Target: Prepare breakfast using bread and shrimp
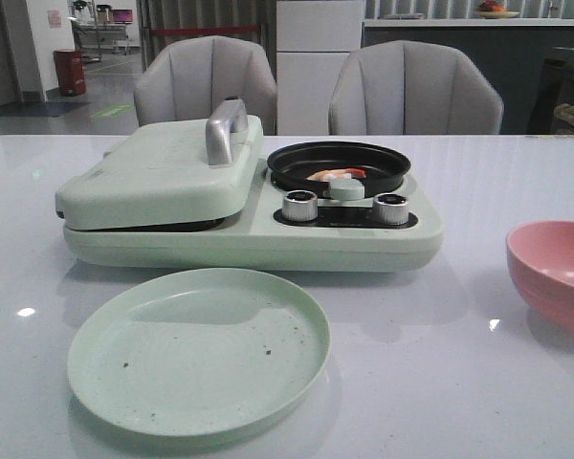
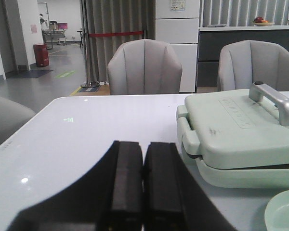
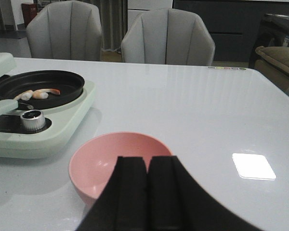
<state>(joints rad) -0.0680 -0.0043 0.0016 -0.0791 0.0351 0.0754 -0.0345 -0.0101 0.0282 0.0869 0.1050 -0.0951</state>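
left gripper fingers pressed together, empty; right gripper same; shrimp in black pan.

Glossy white table takes up most of the space and it's picking up bright glare spots from the overhead light. Two grey padded chairs are pushed in on the far side, side by side. Behind them there's a white cabinet and a dark counter with a small plate of fruit sitting on top. Off to the left the room opens into a grey-floored hallway with a red bin against a white wall, plus grey curtains and a red belt barrier strung in front of them. There's a beige sofa arm off at the right edge.
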